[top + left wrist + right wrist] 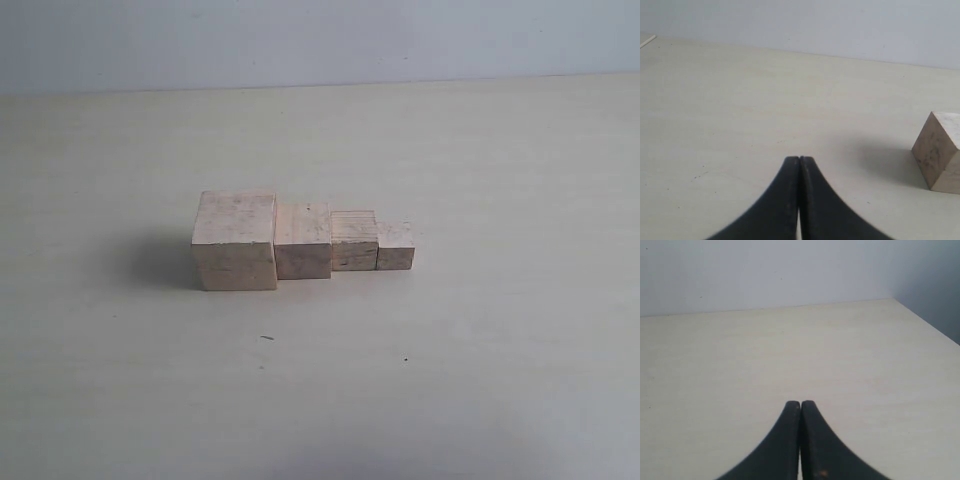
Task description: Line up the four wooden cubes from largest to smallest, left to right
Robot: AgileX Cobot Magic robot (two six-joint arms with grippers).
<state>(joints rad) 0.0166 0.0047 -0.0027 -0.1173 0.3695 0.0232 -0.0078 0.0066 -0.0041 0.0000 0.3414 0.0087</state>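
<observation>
Four pale wooden cubes stand touching in a row on the table in the exterior view: the largest cube (235,241) at the left, then the second cube (302,240), the third cube (353,241) and the smallest cube (395,246) at the right. Neither arm shows in that view. In the left wrist view my left gripper (799,159) is shut on nothing, over bare table, and one wooden cube (940,152) stands off to the side, apart from it. My right gripper (800,403) is shut and empty; no cube shows in its view.
The pale table (480,150) runs to a light wall behind. In the right wrist view a table edge (927,322) and corner lie beyond the gripper. Small dark specks (267,337) mark the surface in front of the row.
</observation>
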